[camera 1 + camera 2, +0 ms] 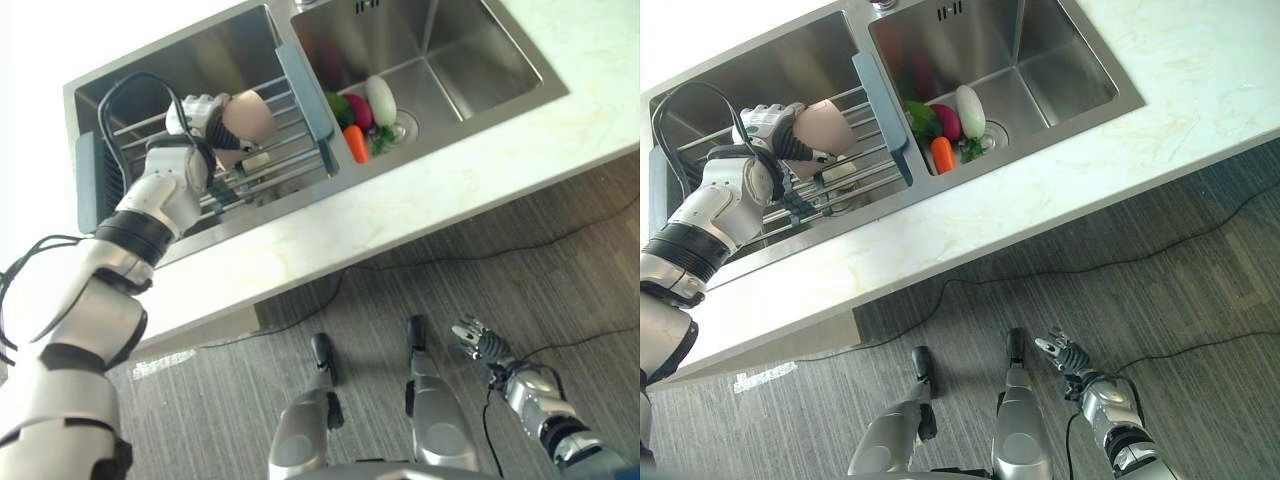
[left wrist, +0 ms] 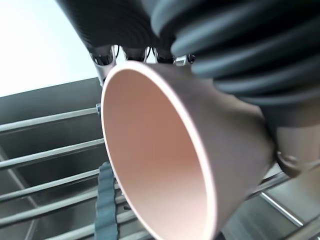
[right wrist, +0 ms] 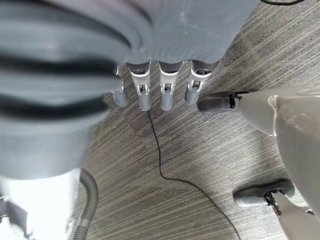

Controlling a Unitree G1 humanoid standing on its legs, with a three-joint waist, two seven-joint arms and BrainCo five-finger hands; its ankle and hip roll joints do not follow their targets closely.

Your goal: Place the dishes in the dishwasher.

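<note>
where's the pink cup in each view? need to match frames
Left eye view: pink cup in the left hand, over the drying rack in the left sink basin.
Right eye view: upper left, same grasp.
Left wrist view: centre, open mouth facing the camera.
Right wrist view: floor.
Shared landmark: the rack bars.

We see silver-grey arm shells with black bands at the joints; each robot hand, left (image 1: 205,118) and right (image 1: 478,338), has silver, apparently dark-tipped fingers and a dark ribbed cover.
</note>
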